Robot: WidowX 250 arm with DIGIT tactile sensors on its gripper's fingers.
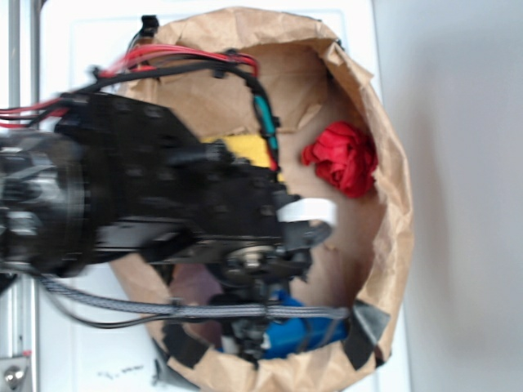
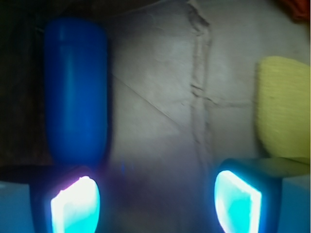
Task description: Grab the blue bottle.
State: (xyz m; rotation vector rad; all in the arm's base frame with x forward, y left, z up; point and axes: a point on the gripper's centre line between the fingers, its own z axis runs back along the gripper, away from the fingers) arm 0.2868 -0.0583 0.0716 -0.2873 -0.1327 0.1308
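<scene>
Along the bottom edge of the wrist view, the tool [image 2: 155, 201] shows its two fingertips [image 2: 75, 204] glowing cyan-white, one at lower left and one at lower right, standing wide apart with nothing between them but bare brown paper. Just above the lower-left fingertip lies the blue bottle [image 2: 75, 92], a smooth bright blue cylinder running up the left side of the frame to a rounded end near the top; its lower end sits close to that fingertip, outside the gap, though whether they touch cannot be told. Past the lower-right fingertip, at the right edge, lies the yellow cloth [image 2: 283, 107], well apart from the bottle. Between them runs a creased seam in the brown paper. A scrap of the red rag [image 2: 297, 8] shows in the far upper-right corner.

From the exterior view, the black arm [image 1: 139, 196] fills the left and centre of the frame, blurred, with red cables at upper left and a grey braided cable crossing below. It reaches over an open bag of crumpled brown paper [image 1: 392, 163] that rests on a white table [image 1: 458, 196]. The bottle appears as a blue patch at bottom centre, beneath the arm, close to the bag's lower rim. The yellow cloth peeks out above the arm, and the red rag sits bunched at upper right inside the bag.
</scene>
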